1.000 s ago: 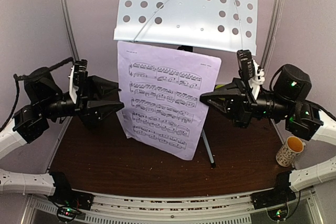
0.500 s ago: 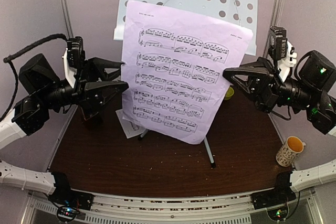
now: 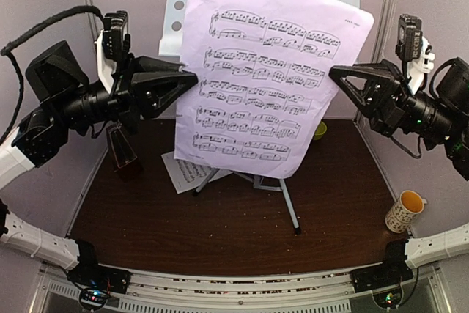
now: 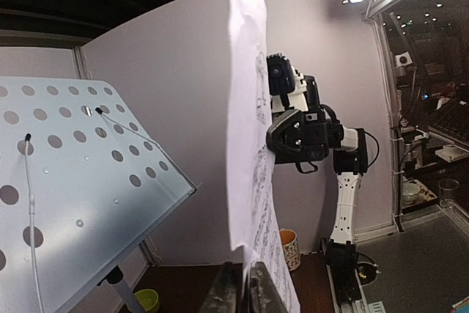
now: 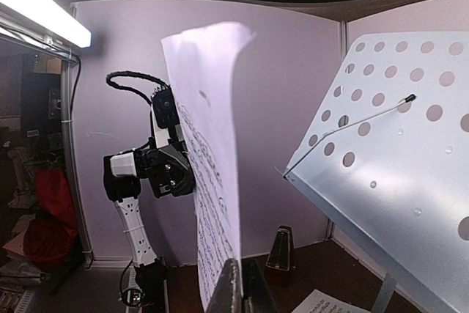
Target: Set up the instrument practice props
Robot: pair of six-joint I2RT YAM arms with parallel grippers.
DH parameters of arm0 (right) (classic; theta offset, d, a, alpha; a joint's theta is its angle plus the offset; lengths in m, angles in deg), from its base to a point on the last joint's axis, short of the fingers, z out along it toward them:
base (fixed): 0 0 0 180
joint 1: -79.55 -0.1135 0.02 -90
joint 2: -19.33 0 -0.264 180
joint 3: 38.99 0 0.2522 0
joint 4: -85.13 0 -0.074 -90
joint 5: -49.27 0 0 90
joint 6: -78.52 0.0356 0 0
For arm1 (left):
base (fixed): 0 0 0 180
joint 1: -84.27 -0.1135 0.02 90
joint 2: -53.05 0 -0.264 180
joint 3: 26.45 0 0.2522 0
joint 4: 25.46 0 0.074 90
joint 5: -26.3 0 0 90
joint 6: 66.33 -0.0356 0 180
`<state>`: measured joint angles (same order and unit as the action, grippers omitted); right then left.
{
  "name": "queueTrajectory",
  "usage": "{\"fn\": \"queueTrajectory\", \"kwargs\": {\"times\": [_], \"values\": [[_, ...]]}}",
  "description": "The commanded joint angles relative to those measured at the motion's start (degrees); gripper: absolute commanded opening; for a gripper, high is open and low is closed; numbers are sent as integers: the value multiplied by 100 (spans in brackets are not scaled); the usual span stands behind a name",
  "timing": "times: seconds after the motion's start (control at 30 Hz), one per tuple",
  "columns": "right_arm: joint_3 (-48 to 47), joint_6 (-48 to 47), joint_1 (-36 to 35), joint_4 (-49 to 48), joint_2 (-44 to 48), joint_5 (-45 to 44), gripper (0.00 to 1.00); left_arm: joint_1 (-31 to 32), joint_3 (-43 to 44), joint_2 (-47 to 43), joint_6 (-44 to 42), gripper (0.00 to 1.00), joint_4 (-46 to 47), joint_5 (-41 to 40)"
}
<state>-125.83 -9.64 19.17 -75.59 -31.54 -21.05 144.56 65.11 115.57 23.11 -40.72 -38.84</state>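
Your left pincer (image 3: 189,80) and right pincer (image 3: 335,73) each clench a side edge of the lavender sheet (image 3: 271,71), which stands upright before the one music stand (image 3: 170,40). Its printed heading is too small to read. The second sheet (image 3: 183,174), white, lies on the desk (image 3: 220,232) near the one metronome (image 3: 122,153).

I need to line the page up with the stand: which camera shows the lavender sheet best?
Top external: the lavender sheet faces that camera whole, pinched at its side edges by the left pincer and right pincer, before the music stand. Both wrist views show it only edge-on.
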Motion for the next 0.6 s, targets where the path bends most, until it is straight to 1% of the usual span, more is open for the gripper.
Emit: {"fn": "queueTrajectory", "kwargs": {"times": [0.0,0.03,0.1,0.3,0.43,0.57], "values": [[-487,-211,31,154,-44,-774,0,27,529,203,-44,2,97,-345],[-570,-249,34,181,-75,-909,0,26,638,263,-23,0,145,-319],[-735,-312,35,185,-125,-1197,0,42,873,419,17,0,227,-332],[-1415,-589,40,184,-476,-2151,0,62,1671,902,115,0,326,-949],[-1828,-801,72,31,-758,-2896,0,62,1890,1094,159,0,640,-1373],[-2365,-1044,116,-98,-1113,-3238,2,63,2114,1255,217,0,888,-1617]]}}
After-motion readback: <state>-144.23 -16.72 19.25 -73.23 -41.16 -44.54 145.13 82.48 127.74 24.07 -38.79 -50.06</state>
